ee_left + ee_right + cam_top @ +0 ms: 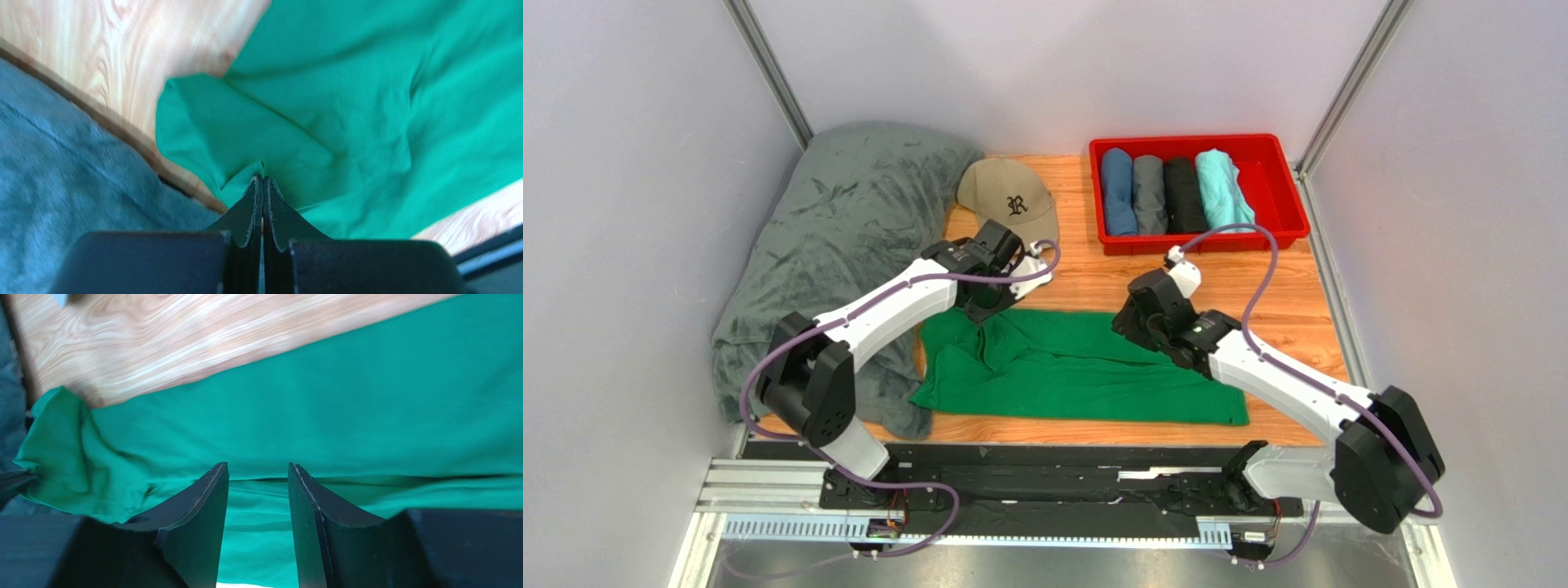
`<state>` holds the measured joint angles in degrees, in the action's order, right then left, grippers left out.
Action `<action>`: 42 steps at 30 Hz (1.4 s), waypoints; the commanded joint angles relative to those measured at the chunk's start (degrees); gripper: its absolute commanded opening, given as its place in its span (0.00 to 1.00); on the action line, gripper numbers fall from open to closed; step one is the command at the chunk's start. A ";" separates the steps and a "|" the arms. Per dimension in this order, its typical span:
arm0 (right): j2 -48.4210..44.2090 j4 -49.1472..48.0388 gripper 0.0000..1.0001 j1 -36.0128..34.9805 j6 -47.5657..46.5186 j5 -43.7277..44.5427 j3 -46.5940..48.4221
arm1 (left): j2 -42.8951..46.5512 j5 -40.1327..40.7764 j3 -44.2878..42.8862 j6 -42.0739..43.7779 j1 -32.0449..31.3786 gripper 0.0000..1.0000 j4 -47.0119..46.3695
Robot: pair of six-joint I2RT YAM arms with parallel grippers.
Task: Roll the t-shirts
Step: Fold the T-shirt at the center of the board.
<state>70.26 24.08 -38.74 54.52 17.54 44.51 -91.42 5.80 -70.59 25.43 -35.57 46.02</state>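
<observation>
Far left: grey blanket heaped against the wall, its near edge lying on the bench. Tan cap just beside it, at the back. Left gripper is down at the rumpled left end of the green t-shirt; jaws pressed together, with a small raised fold of green cloth pinched at their tips. The shirt lies spread across the front middle of the bench between the two arms. Its left end is bunched and close to the blanket, and the rest is fairly flat with a long crease running across it. Right gripper sits low over the shirt's back edge, jaws apart, nothing between them but the cloth below. Back right: red tray holding four rolled shirts side by side: blue roll, grey roll, black roll, turquoise roll.
</observation>
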 commanded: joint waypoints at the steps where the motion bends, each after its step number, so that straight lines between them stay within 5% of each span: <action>1: 4.00 -5.70 0.44 -2.47 1.64 -0.66 4.61 | 5.10 2.19 2.47 4.19 0.33 0.00 2.41; 10: 13.67 -10.97 0.43 -8.00 4.35 -2.77 8.92 | 8.10 1.58 4.40 3.40 3.49 0.00 4.34; 20: 23.86 -27.49 0.42 -18.82 14.64 3.64 9.53 | 4.50 -8.78 3.61 1.73 7.54 0.00 6.54; 27: 30.28 -26.01 0.43 -25.06 20.53 7.59 13.85 | 1.86 -12.13 2.74 0.85 8.59 0.00 6.80; 42: 36.08 -16.60 0.43 -26.38 24.84 8.21 19.47 | 2.47 -14.15 3.00 1.20 9.56 0.00 6.36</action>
<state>104.90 5.21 -64.71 76.97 23.09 60.55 -89.95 -6.59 -66.67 27.09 -26.24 52.12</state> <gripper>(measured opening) 0.429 0.007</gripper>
